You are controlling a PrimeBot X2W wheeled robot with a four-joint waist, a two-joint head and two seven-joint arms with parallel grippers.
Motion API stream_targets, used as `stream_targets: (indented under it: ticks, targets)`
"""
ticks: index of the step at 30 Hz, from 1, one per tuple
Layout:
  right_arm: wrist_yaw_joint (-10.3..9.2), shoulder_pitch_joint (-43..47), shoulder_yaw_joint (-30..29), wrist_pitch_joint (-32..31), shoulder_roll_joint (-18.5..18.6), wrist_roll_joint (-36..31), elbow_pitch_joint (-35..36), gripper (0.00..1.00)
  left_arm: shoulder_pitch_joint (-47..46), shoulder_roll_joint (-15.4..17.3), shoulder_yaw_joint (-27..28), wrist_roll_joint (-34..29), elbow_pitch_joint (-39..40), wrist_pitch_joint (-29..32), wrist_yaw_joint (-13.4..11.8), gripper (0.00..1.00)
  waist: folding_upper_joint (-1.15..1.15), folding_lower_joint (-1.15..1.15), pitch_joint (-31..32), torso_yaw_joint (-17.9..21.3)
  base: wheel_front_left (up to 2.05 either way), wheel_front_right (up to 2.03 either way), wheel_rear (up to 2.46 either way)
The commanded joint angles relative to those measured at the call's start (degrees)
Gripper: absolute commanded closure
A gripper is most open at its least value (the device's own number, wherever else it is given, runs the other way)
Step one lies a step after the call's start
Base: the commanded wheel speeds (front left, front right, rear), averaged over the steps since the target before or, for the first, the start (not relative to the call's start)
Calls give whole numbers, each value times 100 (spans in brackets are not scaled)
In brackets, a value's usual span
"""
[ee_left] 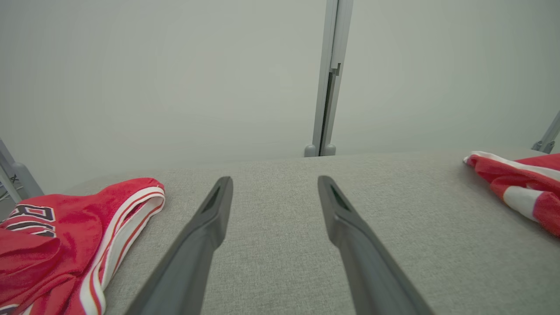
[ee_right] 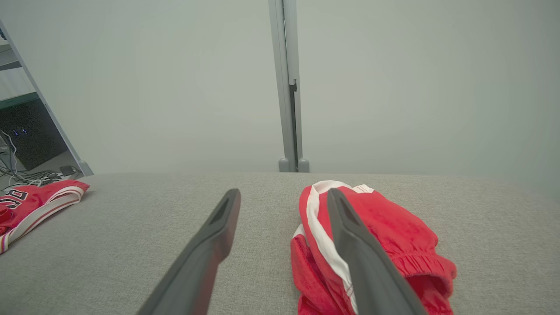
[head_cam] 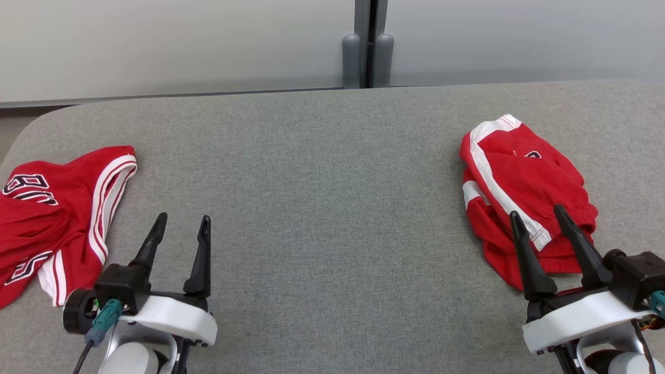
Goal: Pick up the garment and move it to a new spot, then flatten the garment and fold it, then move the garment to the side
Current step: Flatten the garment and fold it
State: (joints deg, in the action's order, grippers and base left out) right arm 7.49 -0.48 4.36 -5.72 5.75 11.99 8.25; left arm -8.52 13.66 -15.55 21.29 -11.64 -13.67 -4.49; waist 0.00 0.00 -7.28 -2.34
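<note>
A crumpled red jersey [head_cam: 47,223] lies at the table's [head_cam: 332,182] left edge, bunched red shorts [head_cam: 524,171] near its right edge. The left gripper [head_cam: 183,218] and right gripper [head_cam: 536,211] both gape wide, holding nothing.

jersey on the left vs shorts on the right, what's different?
Markings: the jersey carries black-and-white lettering; the shorts show a broad white side stripe.
Pose: the jersey sprawls rumpled past the head view's left edge; the shorts sit in a compact heap.
Place: the jersey lies beside the open left tool; the open right tool hangs over the shorts.
Shared: red with white trim, on the grey table, ungripped.
</note>
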Motion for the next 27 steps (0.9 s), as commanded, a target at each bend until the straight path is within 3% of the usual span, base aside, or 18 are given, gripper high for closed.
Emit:
stream_targets:
  ticks: [1,14,21,27]
  targets:
    - [0,-74,-2,34,1,8,-7,0,-111,0,-35,3,39,35,-3,0,0,0,-38,9,0,0,0]
    - [0,-324,-92,97,20,14,-137,0,-1179,-242,-557,-184,-23,312,332,0,0,0,-505,273,0,0,0]
    - [0,-663,-18,291,-55,32,-181,0,-2446,-671,-1141,-326,-251,753,740,0,0,0,-1117,789,0,0,0]
    - [0,-965,192,557,-151,111,-420,0,-3408,-963,-1664,-219,-1028,1105,1000,0,0,0,-1426,1350,0,0,0]
